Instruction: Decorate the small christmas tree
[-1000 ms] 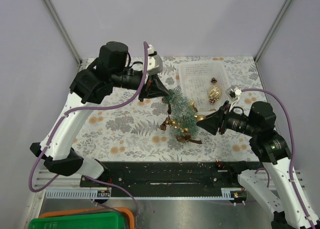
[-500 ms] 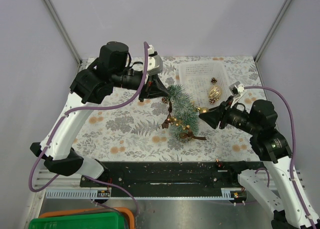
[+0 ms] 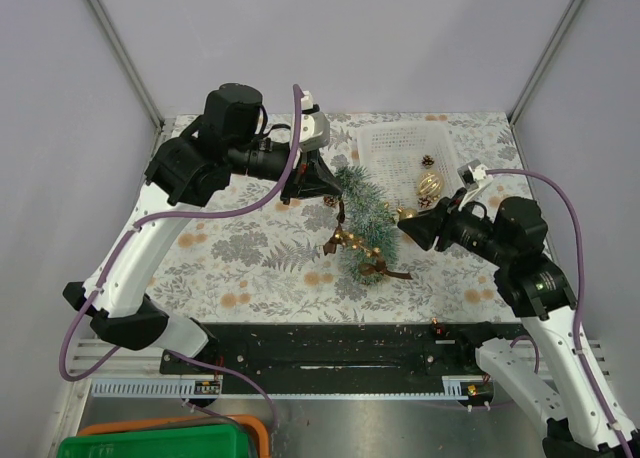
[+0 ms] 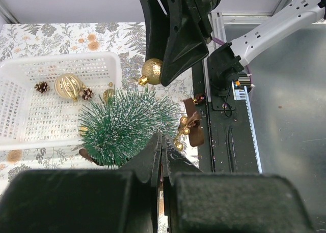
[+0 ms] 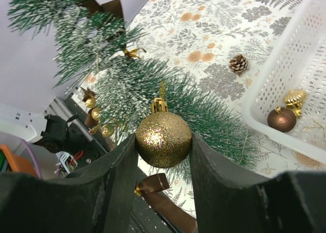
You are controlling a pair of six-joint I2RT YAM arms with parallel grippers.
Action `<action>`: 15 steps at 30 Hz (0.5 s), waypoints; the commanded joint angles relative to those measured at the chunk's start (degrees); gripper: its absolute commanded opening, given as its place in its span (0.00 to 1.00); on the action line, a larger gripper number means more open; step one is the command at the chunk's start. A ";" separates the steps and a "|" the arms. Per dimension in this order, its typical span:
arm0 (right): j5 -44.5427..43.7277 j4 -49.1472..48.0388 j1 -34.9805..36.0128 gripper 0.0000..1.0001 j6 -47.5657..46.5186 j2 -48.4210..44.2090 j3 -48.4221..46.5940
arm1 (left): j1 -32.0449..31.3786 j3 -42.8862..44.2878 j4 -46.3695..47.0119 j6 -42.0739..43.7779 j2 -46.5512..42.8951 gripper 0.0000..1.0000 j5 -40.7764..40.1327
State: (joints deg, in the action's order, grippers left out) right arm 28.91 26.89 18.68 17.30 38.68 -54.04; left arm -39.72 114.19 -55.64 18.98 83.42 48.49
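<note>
The small christmas tree (image 3: 362,218) hangs tilted from my left gripper above the leaf-print cloth, with gold beads and a brown ribbon (image 3: 378,270) low on it. My left gripper (image 3: 330,186) is shut at the tree's top. In the left wrist view (image 4: 162,141) its closed fingertips touch the bristles of the tree (image 4: 127,126). My right gripper (image 3: 405,225) is shut on a gold glitter ball (image 5: 163,139). It holds the ball against the tree's right side (image 5: 153,85). The ball also shows in the left wrist view (image 4: 152,71).
A white basket (image 3: 375,143) stands behind and to the right of the tree. It holds a ribbed gold bauble (image 3: 430,186), a pine cone (image 3: 427,161) and a brown bauble (image 5: 281,118). Another pine cone (image 5: 238,63) lies on the cloth beside the tree.
My right gripper has carried the gold ball a little toward the basket, along the tree's side. The tree's lower end has swung slightly right. The left gripper has barely moved.
</note>
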 commanded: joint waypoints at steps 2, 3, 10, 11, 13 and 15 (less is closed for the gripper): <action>-4.47 -2.37 -0.22 0.49 2.38 0.87 1.57 | -0.18 1.38 2.38 -0.53 -0.27 0.02 1.78; -4.56 -2.63 -0.22 0.49 3.08 1.05 2.09 | -0.18 1.38 2.46 -0.53 -0.36 0.02 1.61; -3.77 -4.83 -0.22 0.61 6.08 0.53 5.61 | -0.18 1.38 2.46 -0.53 -0.62 0.02 1.52; -3.42 -5.01 -0.22 0.63 6.43 0.44 5.87 | -0.09 1.47 2.38 -0.53 -0.62 0.02 1.43; -2.72 -4.92 -0.22 0.66 6.69 0.00 6.05 | -0.18 1.47 2.38 -0.53 -0.54 0.02 1.43; -2.80 -4.92 -0.22 0.69 6.69 -0.53 6.23 | -0.09 1.65 2.38 -0.53 -0.36 0.02 1.43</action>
State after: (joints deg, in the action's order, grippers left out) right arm 26.04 25.10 18.68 22.81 39.55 -47.72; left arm -39.72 114.19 -55.64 18.98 83.42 48.69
